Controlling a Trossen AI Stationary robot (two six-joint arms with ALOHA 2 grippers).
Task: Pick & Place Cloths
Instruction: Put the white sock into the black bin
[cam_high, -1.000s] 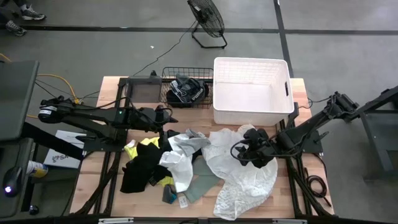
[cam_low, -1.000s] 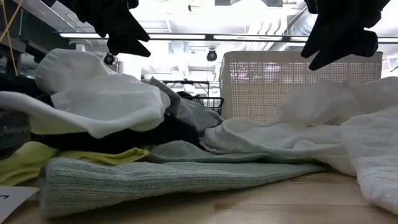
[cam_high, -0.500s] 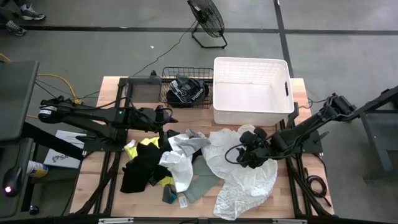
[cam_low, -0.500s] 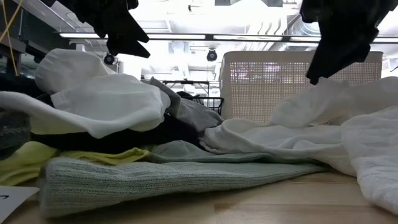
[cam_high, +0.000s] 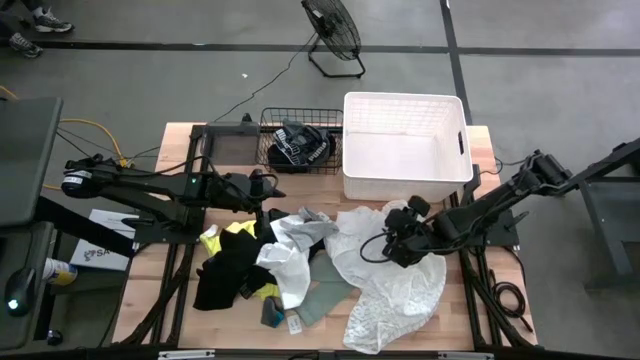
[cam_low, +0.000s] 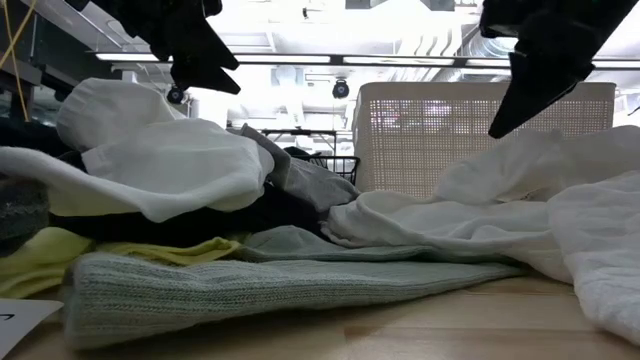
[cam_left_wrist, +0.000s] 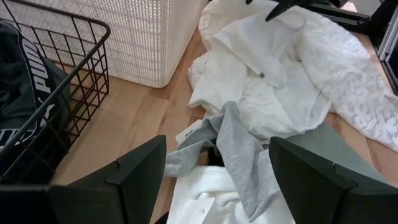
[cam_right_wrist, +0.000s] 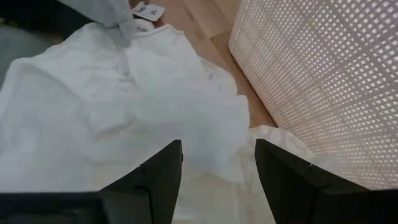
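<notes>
High view, right claw (cam_high: 392, 246) spread, over white cloth (cam_high: 385, 285)

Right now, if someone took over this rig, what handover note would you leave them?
Left gripper: open, empty, above the grey cloth strip beside the black wire basket.
Right gripper: open, empty, over the large sheer white cloth, next to the white rigid plastic tub.
Cloths: the black garment with white lettering lies in the basket. The tub looks bare inside. The black, neon yellow, white and grey-green pile lies on the wooden table.
Done: one garment binned. Left: the whole pile.
</notes>
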